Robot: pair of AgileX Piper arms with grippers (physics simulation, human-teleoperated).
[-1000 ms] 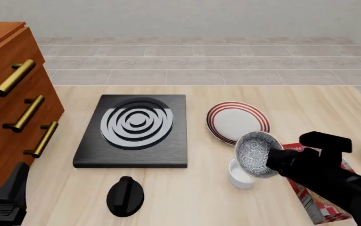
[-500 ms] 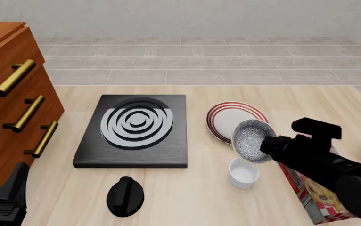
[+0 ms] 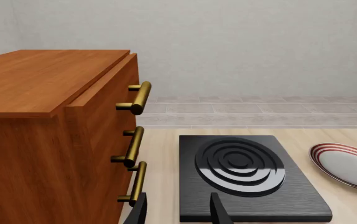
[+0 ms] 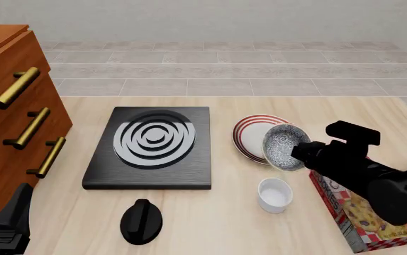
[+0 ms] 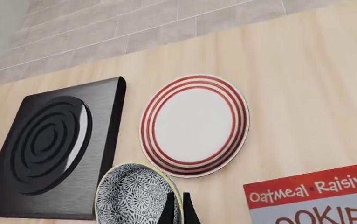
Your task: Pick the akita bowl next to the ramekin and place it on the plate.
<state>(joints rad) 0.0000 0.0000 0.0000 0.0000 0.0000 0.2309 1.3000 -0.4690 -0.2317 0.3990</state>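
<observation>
L gripper (image 3: pixel 178 212) sat idle by the cabinet (image 4: pixel 12 117), jaws apart, nothing in them. Plate (image 4: pixel 249 135) lay centre-right. R gripper (image 4: pixel 299 154) pinched the akita bowl (image 4: pixel 283 146) by its rim, tilted, above plate's near edge, ramekin (image 4: pixel 274 195) nearer the camera. Carry step; next: centre over plate, level, lower, release.

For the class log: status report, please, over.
Right claw shut on akita bowl, tilted over plate edge. Left claw open, idle. Nothing blocking.
</observation>
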